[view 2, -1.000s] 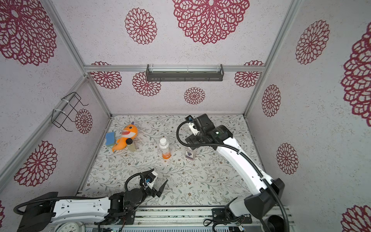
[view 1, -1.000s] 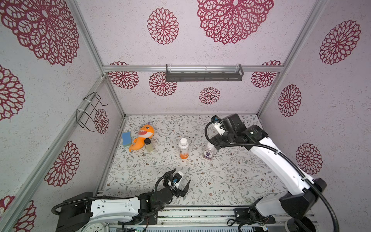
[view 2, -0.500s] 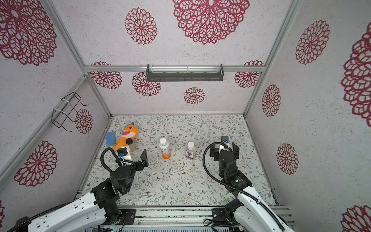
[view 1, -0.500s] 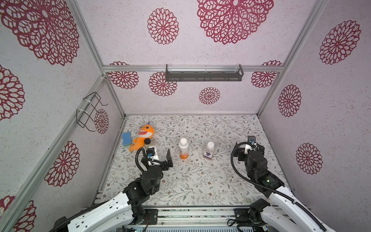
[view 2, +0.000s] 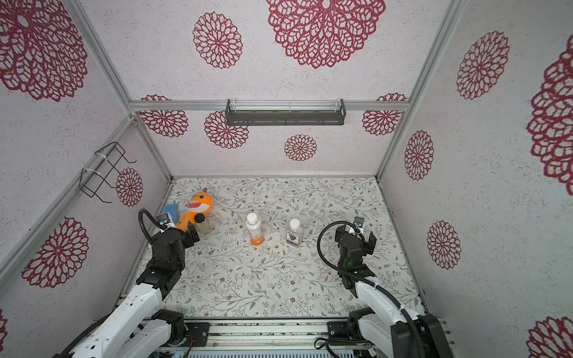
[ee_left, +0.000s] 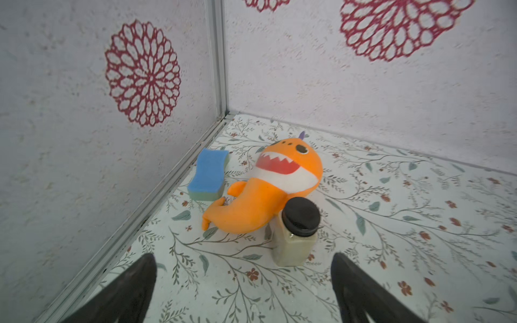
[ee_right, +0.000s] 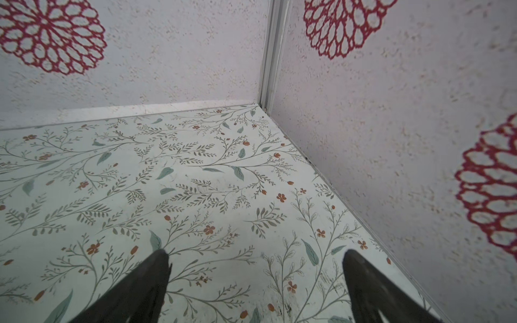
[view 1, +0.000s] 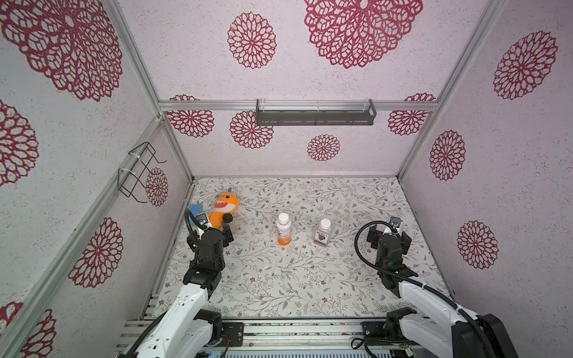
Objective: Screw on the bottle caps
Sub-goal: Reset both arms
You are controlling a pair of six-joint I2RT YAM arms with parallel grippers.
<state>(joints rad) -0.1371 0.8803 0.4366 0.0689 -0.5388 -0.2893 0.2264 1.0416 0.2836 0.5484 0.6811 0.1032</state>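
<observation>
Top views: bottles [view 1: 284, 231] [view 1: 323, 234] capped; jar [view 1: 230, 223] pale-filled

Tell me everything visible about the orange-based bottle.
The orange-based bottle stands upright on the floral table, in both top views. Clear-looking plastic, white-and-orange label, orange bottom, white cap on its neck; tightness cannot be told. It stands apart from the grape-label bottle; only the table touches it.

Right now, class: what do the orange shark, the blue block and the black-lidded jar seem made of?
Orange shark: soft plush fabric, matte and fuzzy. Blue block: foam sponge, porous-looking, with a greenish lower layer. Black-lidded jar: clear glass or plastic, unclear which; lid looks like smooth plastic.
</observation>
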